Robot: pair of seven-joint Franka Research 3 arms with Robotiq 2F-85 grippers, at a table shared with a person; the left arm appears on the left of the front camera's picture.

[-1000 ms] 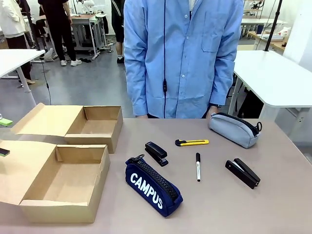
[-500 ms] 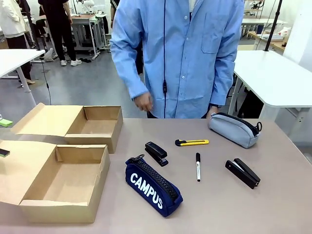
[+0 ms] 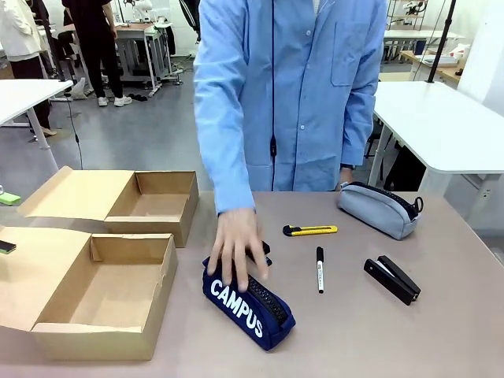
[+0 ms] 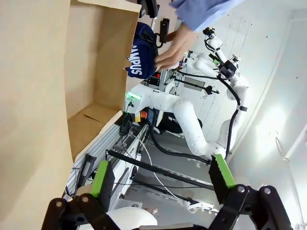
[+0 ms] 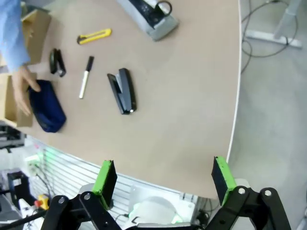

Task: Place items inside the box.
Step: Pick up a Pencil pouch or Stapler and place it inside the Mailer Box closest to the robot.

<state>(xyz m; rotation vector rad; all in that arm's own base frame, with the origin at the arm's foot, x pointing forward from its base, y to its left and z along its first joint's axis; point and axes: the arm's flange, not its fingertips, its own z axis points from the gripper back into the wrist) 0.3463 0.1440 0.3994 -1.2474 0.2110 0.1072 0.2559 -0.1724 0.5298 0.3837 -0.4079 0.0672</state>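
Note:
Two open cardboard boxes stand at the table's left, the near box [image 3: 47,335] and the far box [image 3: 183,209], both empty. A person's hand [image 3: 236,248] rests on the navy "CAMPUS" pencil case [image 3: 256,307], partly covering a black stapler [image 3: 265,250]. To the right lie a yellow utility knife [image 3: 309,230], a black marker pen [image 3: 320,269], another black stapler [image 3: 392,279] and a grey pencil case [image 3: 378,209]. My left gripper [image 4: 160,175] is open beside a box wall [image 4: 96,57]. High above the table edge, my right gripper [image 5: 164,175] is open.
The table's right edge [image 5: 238,86] drops to grey floor. A white robot arm [image 4: 192,120] shows beyond the box in the left wrist view. White tables [image 3: 441,118] stand behind the person. Bare tabletop lies at the front right.
The person leaned forward and brought a hand down from beside the body onto the navy pencil case, covering part of the small stapler. The items have not moved.

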